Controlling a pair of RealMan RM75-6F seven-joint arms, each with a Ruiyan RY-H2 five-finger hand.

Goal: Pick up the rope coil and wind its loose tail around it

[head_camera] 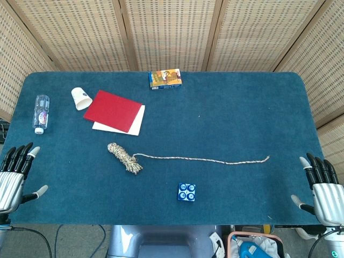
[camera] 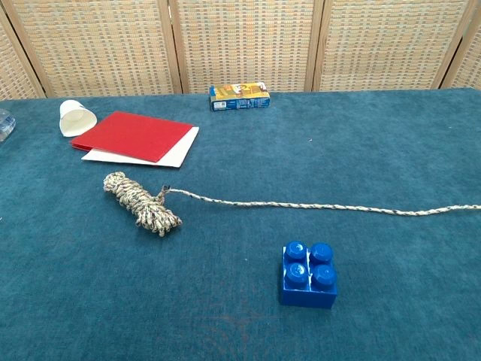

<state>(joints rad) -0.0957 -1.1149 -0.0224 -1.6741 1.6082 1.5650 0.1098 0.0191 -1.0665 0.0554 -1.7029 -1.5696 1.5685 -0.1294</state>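
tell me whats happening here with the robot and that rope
Nothing is being handled yet. The rope coil lies on the blue table with its loose tail stretched out straight to the right. The left hand and right hand both rest open at the table's near corners, well apart from the rope, so winding has not begun.
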